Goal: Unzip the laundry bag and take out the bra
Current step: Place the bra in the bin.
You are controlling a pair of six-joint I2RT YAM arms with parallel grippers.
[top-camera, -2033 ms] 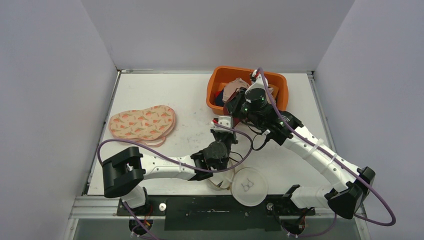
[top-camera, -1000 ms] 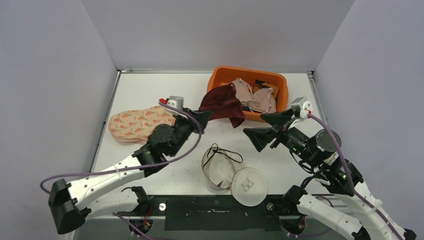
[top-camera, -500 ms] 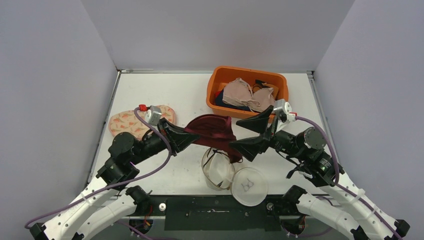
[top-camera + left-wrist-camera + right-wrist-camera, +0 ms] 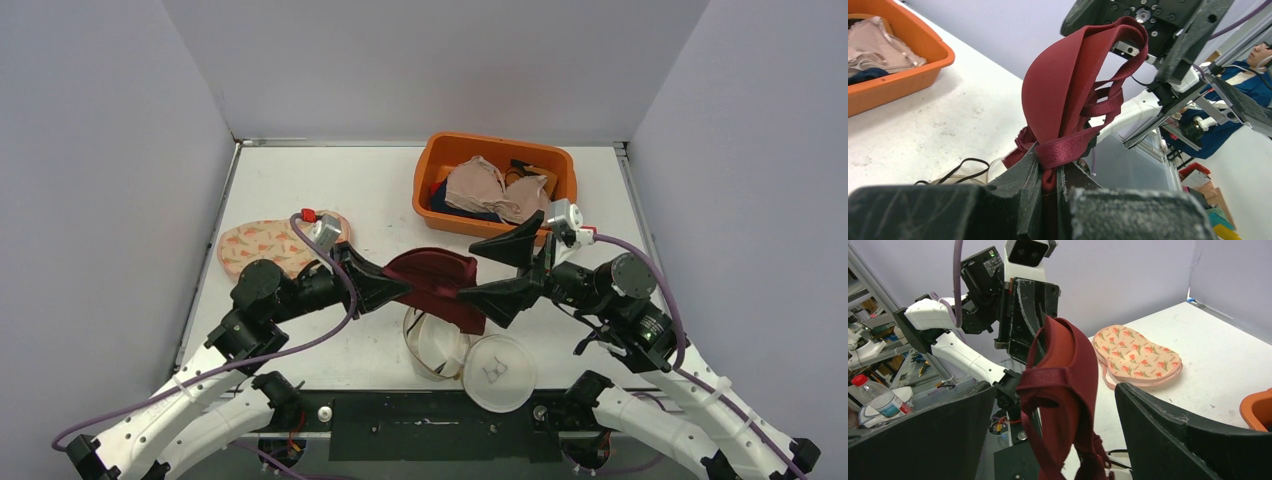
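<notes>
- Bra [image 4: 432, 275]: dark red, held above the table [image 4: 320, 180] between the two hands, just over the far edge of the bag [image 4: 437, 345].
- Left hand [image 4: 398, 284]: clamped on a bunched strap of the bra; the cup lies beyond the fingertips.
- Right hand [image 4: 478, 272]: fingers apart, one on each side of the bra, with nothing gripped.
- Step judged: the bra is out of the bag and is to be passed over or set down.
- Good practice: the right fingers should be closed on the cup edge, not on loose straps, before the left grip is released.
</notes>
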